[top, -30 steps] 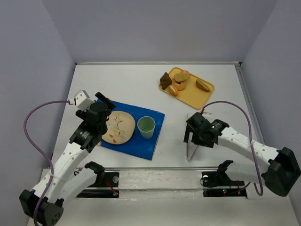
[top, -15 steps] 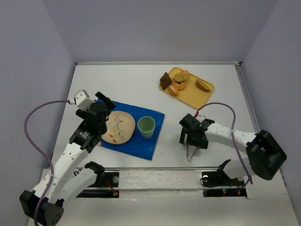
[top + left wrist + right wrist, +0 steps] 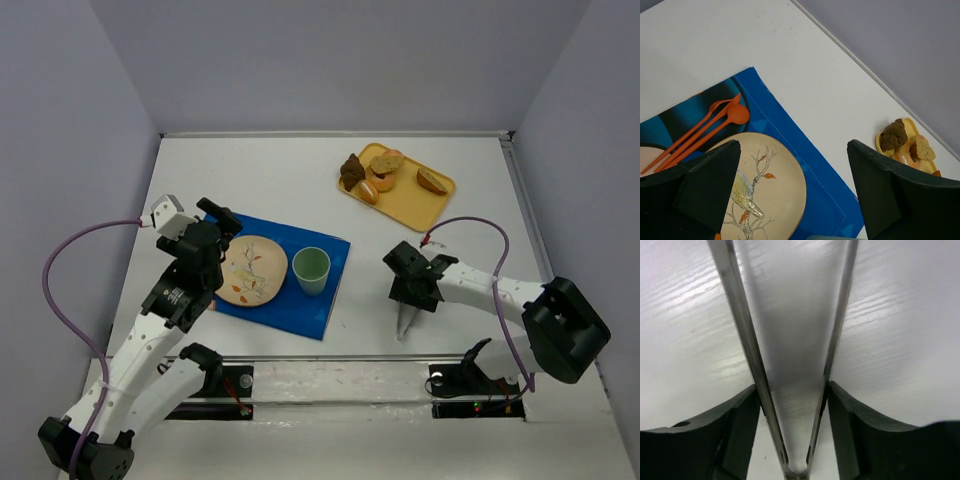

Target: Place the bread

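Several bread pieces (image 3: 385, 170) lie on the yellow tray (image 3: 432, 206) at the back right; the left wrist view catches them (image 3: 895, 135) at its right edge. My right gripper (image 3: 412, 290) is low over the table, shut on a pair of metal tongs (image 3: 403, 322). In the right wrist view its fingers (image 3: 740, 425) press both tong arms (image 3: 752, 355) near the hinge, and the tong tips hold nothing. My left gripper (image 3: 225, 225) hovers open over the bird-patterned plate (image 3: 252, 270), with nothing in it.
A blue placemat (image 3: 320, 310) carries the plate, a green cup (image 3: 311, 269) and an orange spoon and fork (image 3: 715, 122). Walls close the table at the back and on both sides.
My right gripper has come down over the tongs and closed from wide open onto their arms. The left arm has shifted slightly left.
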`<action>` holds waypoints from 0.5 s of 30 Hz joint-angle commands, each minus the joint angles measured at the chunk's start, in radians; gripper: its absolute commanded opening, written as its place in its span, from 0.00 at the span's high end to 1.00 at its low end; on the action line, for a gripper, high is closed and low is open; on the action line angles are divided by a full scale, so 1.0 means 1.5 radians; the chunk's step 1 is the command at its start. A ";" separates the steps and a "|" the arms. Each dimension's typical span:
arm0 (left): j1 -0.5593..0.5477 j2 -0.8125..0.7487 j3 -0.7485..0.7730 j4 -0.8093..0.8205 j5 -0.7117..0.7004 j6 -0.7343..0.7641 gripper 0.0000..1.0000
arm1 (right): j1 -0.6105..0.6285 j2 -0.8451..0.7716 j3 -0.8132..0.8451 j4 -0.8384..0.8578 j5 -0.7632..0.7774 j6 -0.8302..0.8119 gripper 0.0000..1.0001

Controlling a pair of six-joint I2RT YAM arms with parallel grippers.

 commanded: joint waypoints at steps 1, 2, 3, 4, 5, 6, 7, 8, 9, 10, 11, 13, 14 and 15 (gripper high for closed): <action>0.006 -0.020 -0.011 0.012 -0.024 -0.003 0.01 | -0.008 -0.012 -0.046 0.049 0.033 0.026 0.54; 0.006 -0.022 -0.011 0.012 -0.025 -0.003 0.01 | -0.008 -0.012 -0.046 0.049 0.036 0.026 0.54; 0.006 -0.024 -0.014 0.014 -0.025 -0.003 0.01 | -0.008 -0.036 -0.045 0.049 0.037 0.005 0.63; 0.006 -0.027 -0.015 0.016 -0.025 -0.003 0.01 | -0.008 -0.052 -0.042 0.039 0.036 -0.005 0.64; 0.006 -0.029 -0.015 0.016 -0.025 -0.002 0.01 | -0.008 -0.067 -0.029 0.030 0.034 -0.019 0.65; 0.006 -0.030 -0.016 0.016 -0.025 -0.002 0.01 | -0.008 -0.103 -0.021 0.021 0.033 -0.026 0.66; 0.006 -0.030 -0.015 0.016 -0.022 -0.001 0.01 | -0.008 -0.121 -0.004 0.003 0.029 -0.040 0.67; 0.006 -0.031 -0.015 0.017 -0.022 -0.001 0.01 | -0.008 -0.163 0.005 -0.006 0.029 -0.047 0.67; 0.006 -0.031 -0.015 0.017 -0.021 -0.001 0.01 | -0.008 -0.185 0.014 -0.014 0.029 -0.059 0.67; 0.006 -0.030 -0.015 0.017 -0.022 -0.001 0.01 | -0.008 -0.205 0.023 -0.024 0.026 -0.087 0.68; 0.006 -0.030 -0.015 0.017 -0.023 -0.001 0.01 | -0.008 -0.225 0.034 -0.028 0.023 -0.087 0.68; 0.006 -0.031 -0.016 0.019 -0.023 0.000 0.01 | -0.008 -0.272 0.072 -0.036 0.013 -0.134 0.68; 0.007 -0.029 -0.015 0.022 -0.021 0.000 0.01 | -0.008 -0.284 0.085 -0.038 0.010 -0.165 0.68; 0.007 -0.029 -0.016 0.023 -0.021 0.002 0.01 | -0.008 -0.300 0.109 -0.037 0.012 -0.178 0.68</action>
